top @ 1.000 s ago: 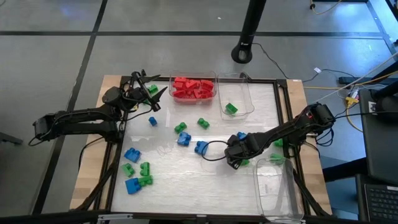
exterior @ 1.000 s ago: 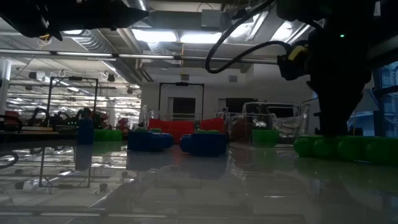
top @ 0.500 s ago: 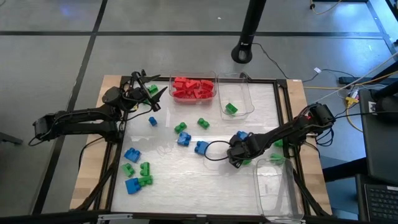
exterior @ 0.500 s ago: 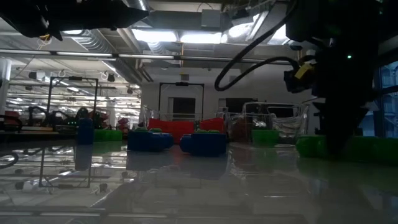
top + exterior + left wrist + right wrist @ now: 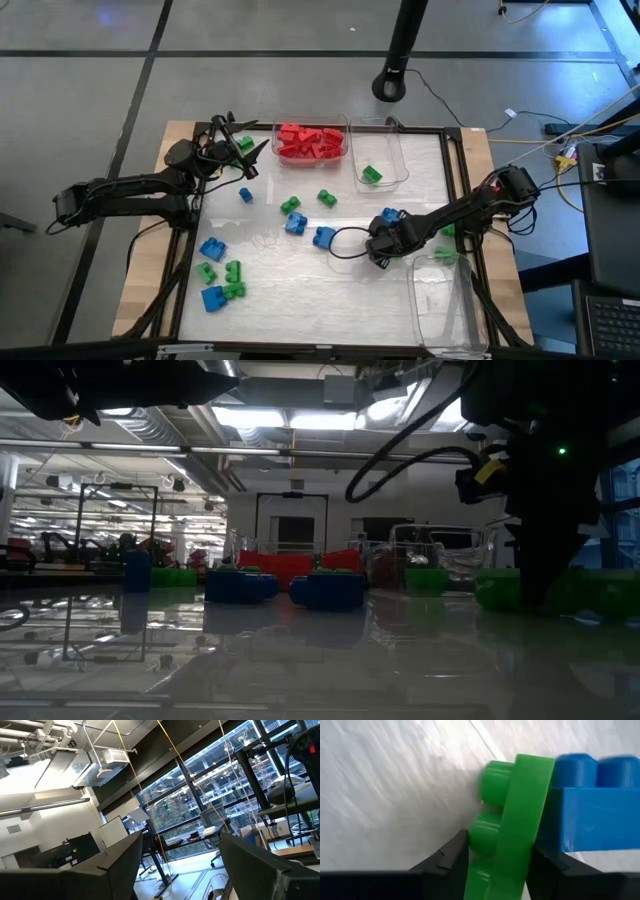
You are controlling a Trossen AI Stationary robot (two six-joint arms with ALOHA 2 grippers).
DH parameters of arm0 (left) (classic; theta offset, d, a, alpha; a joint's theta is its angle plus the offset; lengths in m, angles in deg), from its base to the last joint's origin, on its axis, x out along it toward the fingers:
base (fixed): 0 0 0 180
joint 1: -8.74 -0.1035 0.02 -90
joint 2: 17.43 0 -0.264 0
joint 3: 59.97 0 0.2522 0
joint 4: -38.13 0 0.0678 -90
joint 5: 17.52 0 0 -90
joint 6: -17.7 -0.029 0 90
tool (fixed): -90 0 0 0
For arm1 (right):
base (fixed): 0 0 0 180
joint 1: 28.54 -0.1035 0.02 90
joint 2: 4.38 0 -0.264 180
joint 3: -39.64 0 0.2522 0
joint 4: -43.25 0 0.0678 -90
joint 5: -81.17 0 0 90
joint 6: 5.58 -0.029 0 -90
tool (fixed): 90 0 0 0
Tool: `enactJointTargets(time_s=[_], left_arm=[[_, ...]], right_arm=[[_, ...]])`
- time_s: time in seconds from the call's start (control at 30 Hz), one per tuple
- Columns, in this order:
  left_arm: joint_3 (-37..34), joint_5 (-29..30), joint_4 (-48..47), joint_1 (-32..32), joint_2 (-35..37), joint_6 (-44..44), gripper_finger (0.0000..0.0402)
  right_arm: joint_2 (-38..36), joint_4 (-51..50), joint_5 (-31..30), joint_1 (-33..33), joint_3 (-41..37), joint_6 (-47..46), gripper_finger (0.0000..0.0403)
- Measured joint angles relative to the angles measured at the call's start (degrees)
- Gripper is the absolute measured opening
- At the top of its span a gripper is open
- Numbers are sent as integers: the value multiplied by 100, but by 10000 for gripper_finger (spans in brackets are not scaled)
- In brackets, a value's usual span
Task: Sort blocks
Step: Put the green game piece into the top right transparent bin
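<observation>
My right gripper [image 5: 379, 251] is low over the table's right half, shut on a green block [image 5: 520, 820] that stands against a blue block [image 5: 590, 805], which also shows in the high view [image 5: 388, 216]. Loose blue blocks [image 5: 323, 237] and green blocks [image 5: 290, 205] lie over the table's middle and near left. Red blocks fill the far bin [image 5: 310, 142]. My left gripper [image 5: 243, 140] waits open and empty at the far left, pointing upward into the room. My right gripper pinches the green block between its two fingers [image 5: 447, 865], one on the studded face [image 5: 485, 835] and one on the opposite face. The block stands tilted on edge, its flat side against the blue block. Whether it is clear of the table I cannot tell.
A clear bin [image 5: 378, 165] with one green block stands beside the red bin at the far edge. Another clear bin [image 5: 445, 300] stands at the near right, close to my right arm. A green block [image 5: 446, 230] lies under that arm. A black frame [image 5: 455, 180] rims the table.
My right gripper has shifted a little toward the table's far edge, nearer the blue block.
</observation>
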Motion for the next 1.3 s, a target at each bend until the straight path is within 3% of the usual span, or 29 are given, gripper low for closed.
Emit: enactJointTargets(time_s=[0.37, 0.8, 1.13, 1.3], left_arm=[[0, 0, 1, -1, 1, -2, 253], [0, -1, -1, 2, 1, -2, 253], [0, -1, -1, -1, 1, -2, 253], [0, -1, -1, 2, 0, -4, 253]], right_arm=[[1, 15, 40, 0, 0, 310, 128], [-1, 4, 88, 0, -2, 721, 15], [-1, -7, 20, -2, 10, 961, 14], [16, -317, -78, 0, 406, 1198, 14]])
